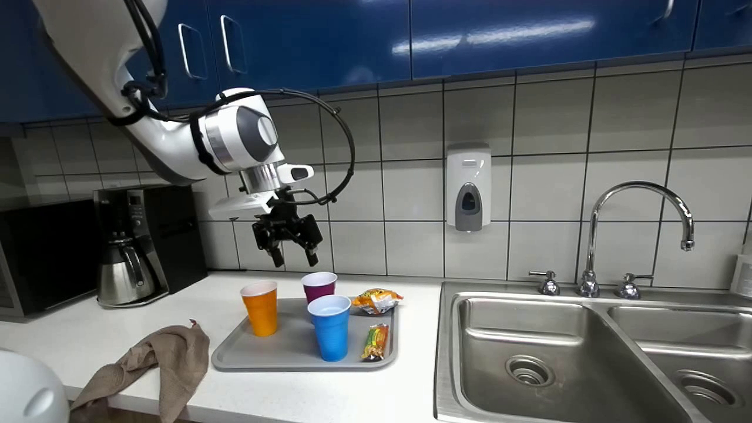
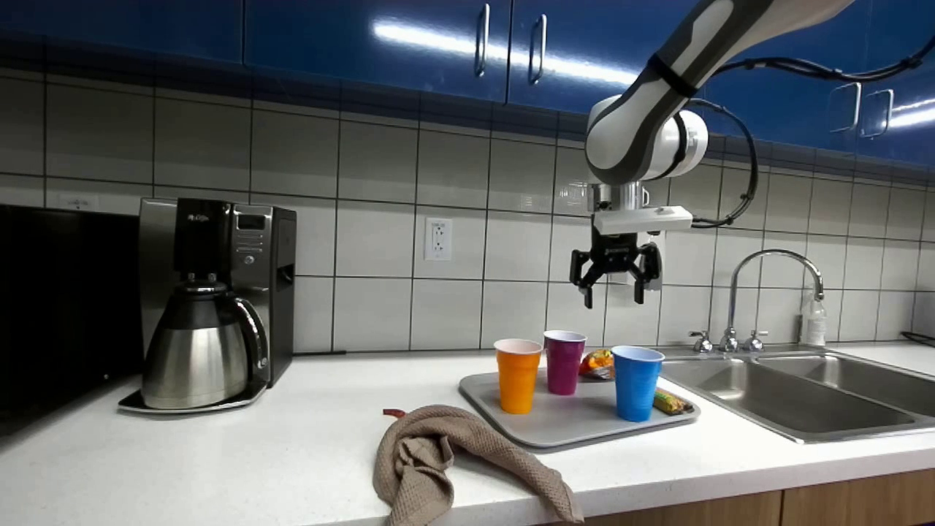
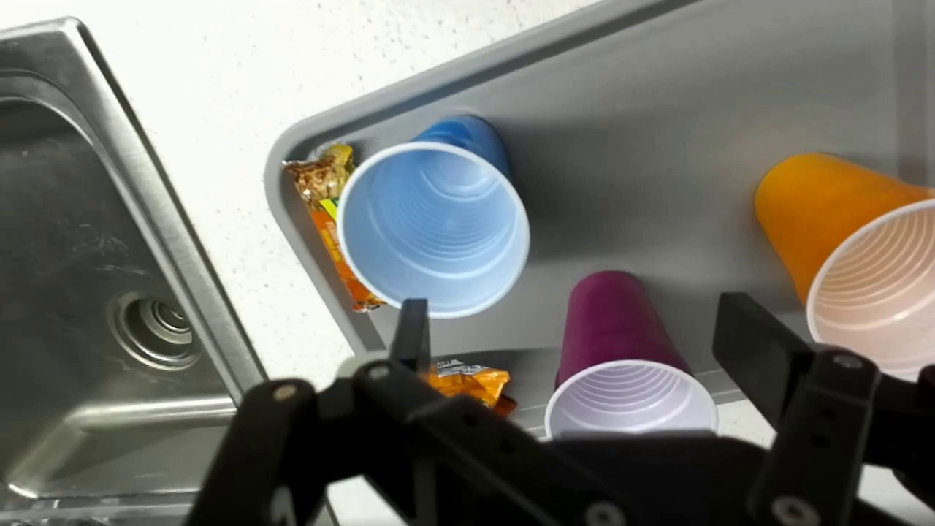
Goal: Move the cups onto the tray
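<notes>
Blue cupboards (image 1: 335, 41) hang over a white counter (image 1: 405, 388) in an exterior view; your gripper (image 1: 295, 260) hovers, jaws apart, above the tray (image 1: 294, 335), on which the orange cup (image 1: 262, 311), purple cup (image 1: 319, 290) and blue cup (image 1: 331, 332) stand upright. In an exterior view you see a brown towel (image 2: 475, 438) near the tray. Your wrist view shows a snack bar (image 3: 331, 234) near the blue cup.

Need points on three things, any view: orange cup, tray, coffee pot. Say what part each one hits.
Orange cup (image 2: 518, 378): in an exterior view, on the outer side wall.
Tray (image 3: 628, 193): wrist view, on bare floor between the cups.
Coffee pot (image 2: 196, 361): in an exterior view, on the steel body.
</notes>
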